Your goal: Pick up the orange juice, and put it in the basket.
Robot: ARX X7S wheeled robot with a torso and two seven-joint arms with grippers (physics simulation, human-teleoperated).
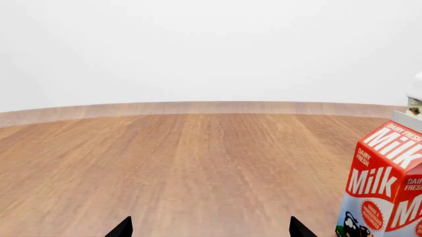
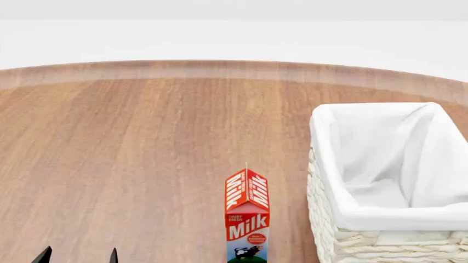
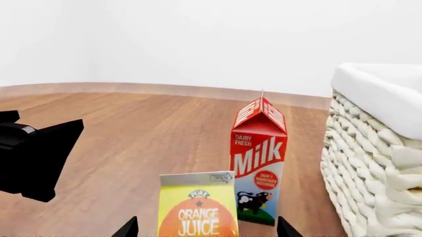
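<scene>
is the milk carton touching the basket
Apart. In the right wrist view, bare wood shows between the milk carton and the basket; the head view shows the same gap.

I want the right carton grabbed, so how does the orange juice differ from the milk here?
In the right wrist view, the orange juice is yellow and orange with "ORANGE JUICE" lettering; the milk is red and white with a cow picture. The juice sits between the right gripper's open fingertips; the milk stands free behind it, nearer the basket. The milk appears in all three views, the juice only in this one. Both are upright cartons on the wooden table.
</scene>
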